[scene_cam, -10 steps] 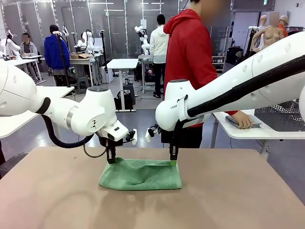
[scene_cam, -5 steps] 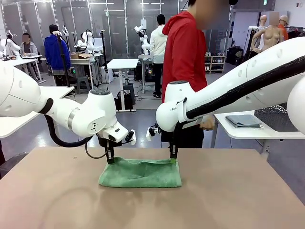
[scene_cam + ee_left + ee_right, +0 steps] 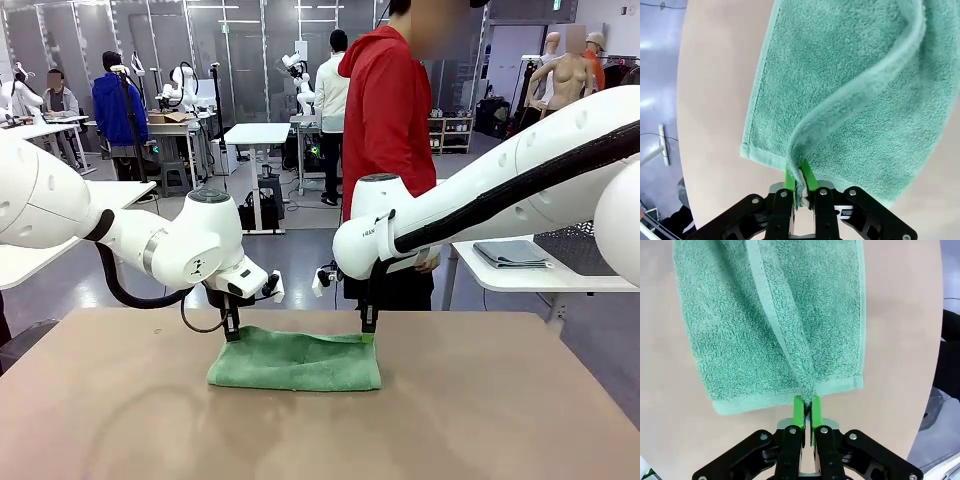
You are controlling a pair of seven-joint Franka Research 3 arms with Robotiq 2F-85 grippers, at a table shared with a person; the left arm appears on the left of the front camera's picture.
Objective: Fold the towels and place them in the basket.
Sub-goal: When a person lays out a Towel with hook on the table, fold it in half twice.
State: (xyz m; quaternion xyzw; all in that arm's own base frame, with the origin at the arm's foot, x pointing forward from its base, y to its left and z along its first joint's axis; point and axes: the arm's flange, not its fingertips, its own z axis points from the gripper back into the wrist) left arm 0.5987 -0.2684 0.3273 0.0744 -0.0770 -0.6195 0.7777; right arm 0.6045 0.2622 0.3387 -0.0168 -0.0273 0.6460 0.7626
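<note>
Green towel [image 3: 295,362] on table [image 3: 480,400]. Front view: left pincer [image 3: 232,337] pinches one far corner, right pincer [image 3: 368,335] pinches other far corner, towel lies under and between both. Left wrist view: pads [image 3: 789,176] squeeze lifted edge, towel spread ahead. Right wrist view: pads squeeze raised fold, towel ahead.

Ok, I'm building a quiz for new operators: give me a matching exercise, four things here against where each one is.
Things:
1. green towel
2. left gripper
3. right gripper
4. grey-blue towel

Places:
a. on the white side table, far right
b. shut on the green towel's right far corner
c. lying on the brown table
d. shut on the green towel's left far corner

Pairs: 1-c, 2-d, 3-b, 4-a
</note>
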